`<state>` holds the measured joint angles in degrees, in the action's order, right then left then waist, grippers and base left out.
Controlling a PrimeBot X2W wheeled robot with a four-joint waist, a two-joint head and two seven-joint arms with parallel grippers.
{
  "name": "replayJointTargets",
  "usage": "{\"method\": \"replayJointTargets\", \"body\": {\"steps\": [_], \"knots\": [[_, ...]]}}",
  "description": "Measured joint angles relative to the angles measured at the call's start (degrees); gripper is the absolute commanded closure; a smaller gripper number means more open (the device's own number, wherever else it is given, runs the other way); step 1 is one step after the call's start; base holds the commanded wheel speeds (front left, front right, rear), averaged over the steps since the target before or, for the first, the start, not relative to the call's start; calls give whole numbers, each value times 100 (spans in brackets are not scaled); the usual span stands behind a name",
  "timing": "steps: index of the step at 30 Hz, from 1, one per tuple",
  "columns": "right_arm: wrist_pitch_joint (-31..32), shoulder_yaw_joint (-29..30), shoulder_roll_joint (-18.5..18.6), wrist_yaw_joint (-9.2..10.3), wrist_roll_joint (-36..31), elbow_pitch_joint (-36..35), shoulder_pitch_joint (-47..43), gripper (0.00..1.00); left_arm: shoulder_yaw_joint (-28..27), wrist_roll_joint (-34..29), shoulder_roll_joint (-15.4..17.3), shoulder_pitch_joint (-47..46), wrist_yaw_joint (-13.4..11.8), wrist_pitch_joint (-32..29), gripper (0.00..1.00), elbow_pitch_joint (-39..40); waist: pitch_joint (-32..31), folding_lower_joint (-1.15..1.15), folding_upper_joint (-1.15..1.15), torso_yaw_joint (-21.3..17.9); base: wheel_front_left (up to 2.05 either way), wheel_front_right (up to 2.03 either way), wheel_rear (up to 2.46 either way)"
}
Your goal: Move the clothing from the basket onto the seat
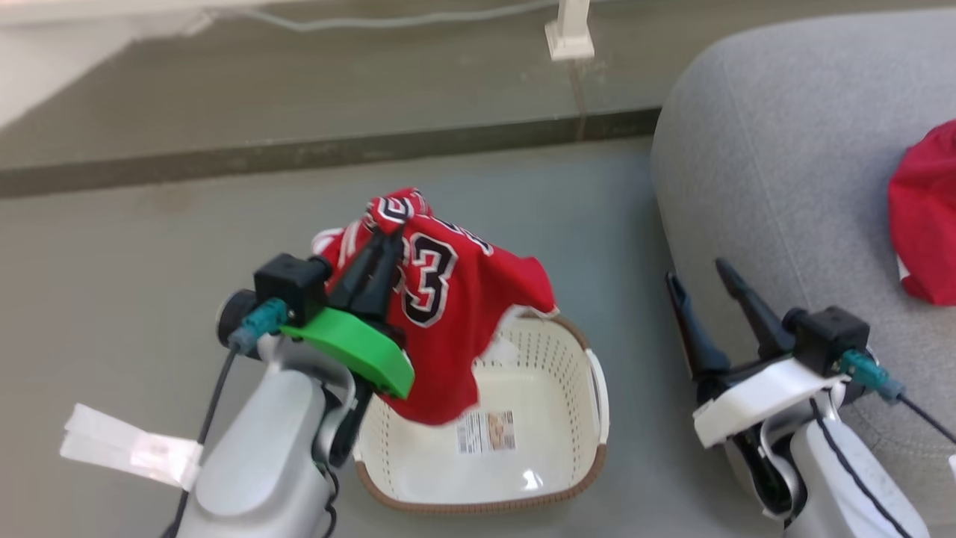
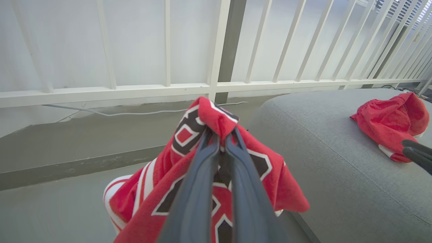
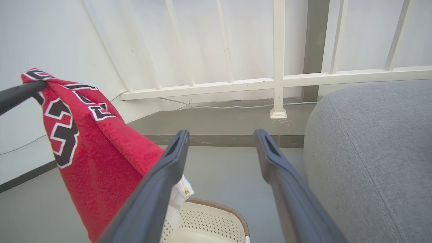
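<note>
Over the basket's (image 1: 553, 418) left rim, the left gripper (image 1: 388, 237) is pinched tight on a fold of the jersey (image 1: 448, 314), whose hem hangs over the basket. The plain red garment (image 1: 926, 217) lies on the seat (image 1: 777, 149). Swinging across, the hem could snag that rim, or the small fold slip free near the right gripper (image 1: 697, 270), which is spread wide and empty.

There are two red garments: one numbered jersey (image 1: 448, 314) and one plain garment (image 1: 926, 217). There is one basket (image 1: 556, 359) and one seat (image 1: 784, 149). Two grippers show, the left gripper (image 1: 387, 237) and the right gripper (image 1: 696, 270). There is also one label (image 1: 487, 432), one tape strip (image 1: 127, 446), one cable (image 1: 373, 19) and one post (image 1: 569, 37)
</note>
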<state>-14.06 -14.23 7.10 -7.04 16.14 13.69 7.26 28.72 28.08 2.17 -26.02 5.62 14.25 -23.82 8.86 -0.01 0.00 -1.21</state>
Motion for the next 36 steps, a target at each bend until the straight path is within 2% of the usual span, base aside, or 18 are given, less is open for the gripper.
{"method": "replayJointTargets", "body": {"steps": [14,27,36], "knots": [[210,-335,-148,0,49,-121,-460,0,439,193,27,490,91,-70,100,1092,-769,0,0,-119,0,0,0],[285,-432,-165,0,89,-372,-578,0,531,199,197,837,82,-421,100,1803,-904,0,0,-209,0,0,0],[310,-493,-170,0,93,-646,-666,0,526,200,304,1022,-43,-637,100,2191,-898,0,0,-238,0,0,0]]}}
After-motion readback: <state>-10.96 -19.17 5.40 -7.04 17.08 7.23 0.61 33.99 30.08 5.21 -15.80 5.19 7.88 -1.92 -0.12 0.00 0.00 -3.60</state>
